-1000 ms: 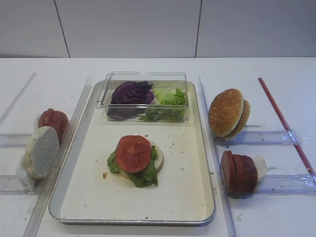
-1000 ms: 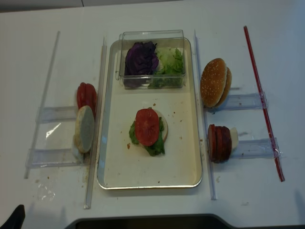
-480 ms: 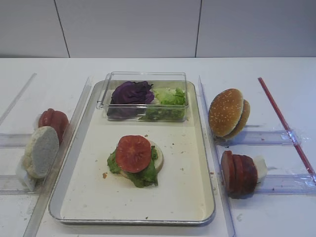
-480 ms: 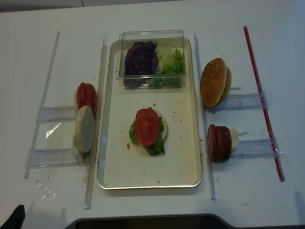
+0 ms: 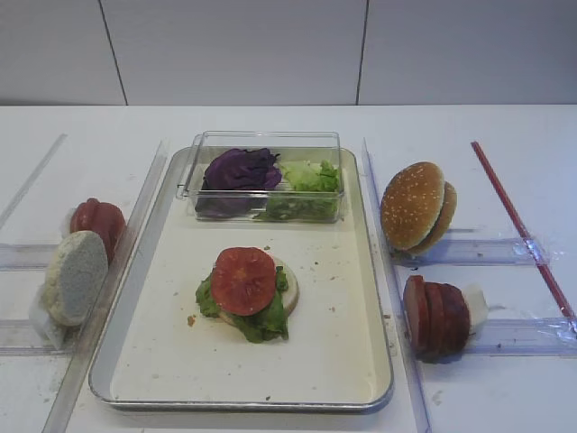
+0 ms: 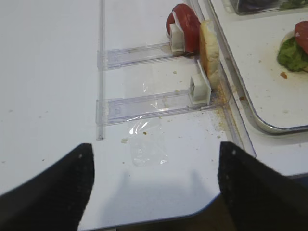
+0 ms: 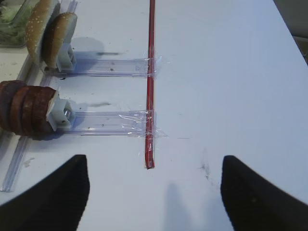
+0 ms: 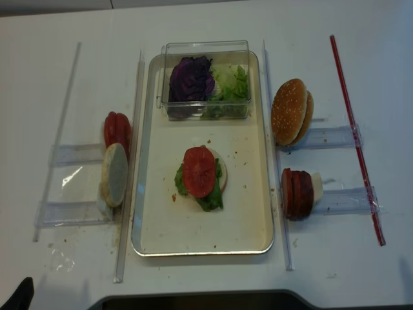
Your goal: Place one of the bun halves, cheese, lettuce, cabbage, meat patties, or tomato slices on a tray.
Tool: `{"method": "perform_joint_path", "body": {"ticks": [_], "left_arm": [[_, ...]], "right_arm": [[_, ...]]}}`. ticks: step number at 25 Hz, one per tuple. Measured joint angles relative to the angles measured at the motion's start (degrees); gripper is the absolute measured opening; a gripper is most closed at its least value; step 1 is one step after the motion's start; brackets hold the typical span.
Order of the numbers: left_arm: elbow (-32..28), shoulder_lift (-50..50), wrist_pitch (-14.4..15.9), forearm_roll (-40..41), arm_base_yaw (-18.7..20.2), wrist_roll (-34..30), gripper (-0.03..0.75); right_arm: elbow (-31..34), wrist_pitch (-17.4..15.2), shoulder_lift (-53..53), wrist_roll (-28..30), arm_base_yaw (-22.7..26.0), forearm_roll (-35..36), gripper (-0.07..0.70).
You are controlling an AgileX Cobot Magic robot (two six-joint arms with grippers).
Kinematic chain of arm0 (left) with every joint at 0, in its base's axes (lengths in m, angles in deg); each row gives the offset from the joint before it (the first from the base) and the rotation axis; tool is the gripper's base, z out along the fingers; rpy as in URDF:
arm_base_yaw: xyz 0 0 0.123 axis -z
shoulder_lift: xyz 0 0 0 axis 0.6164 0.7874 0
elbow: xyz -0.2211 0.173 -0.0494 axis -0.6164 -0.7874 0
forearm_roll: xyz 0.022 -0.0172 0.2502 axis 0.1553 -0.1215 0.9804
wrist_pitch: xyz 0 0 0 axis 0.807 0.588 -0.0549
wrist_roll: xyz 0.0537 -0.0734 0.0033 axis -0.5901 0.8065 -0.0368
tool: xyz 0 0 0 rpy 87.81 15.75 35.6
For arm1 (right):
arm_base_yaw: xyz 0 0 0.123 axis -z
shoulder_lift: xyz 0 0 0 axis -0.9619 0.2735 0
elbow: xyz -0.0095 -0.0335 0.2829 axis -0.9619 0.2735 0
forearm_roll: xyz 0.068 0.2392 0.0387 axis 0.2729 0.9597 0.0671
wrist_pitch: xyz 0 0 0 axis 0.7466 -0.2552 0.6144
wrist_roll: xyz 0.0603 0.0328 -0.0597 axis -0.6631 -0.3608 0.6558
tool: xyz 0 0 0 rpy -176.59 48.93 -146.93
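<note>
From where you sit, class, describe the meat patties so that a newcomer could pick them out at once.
Find the big cream tray and look just off its right edge. Two upright stacks stand there in clear plastic holders; the meat patties are the nearer stack. They are thick, dull brown-red discs, unlike the sesame-seeded bun halves behind them.

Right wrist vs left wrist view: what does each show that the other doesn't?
Only the right wrist: the sesame bun tops and meat patties standing on edge in clear holders, and the red strip taped across those holders. Only the left wrist: the tomato slices, a pale bun half, the tray corner and the lettuce-and-tomato stack on it. Both: white table, and each arm's own tool, open and holding nothing.
</note>
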Motion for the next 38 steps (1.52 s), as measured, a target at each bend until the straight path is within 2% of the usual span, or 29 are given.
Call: {"method": "perform_joint_path", "body": {"ticks": [38], "left_arm": [[0.0,0.0,0.0,0.0,0.0,0.0,0.492]], "right_arm": [[0.0,0.0,0.0,0.0,0.0,0.0,0.575]]}}
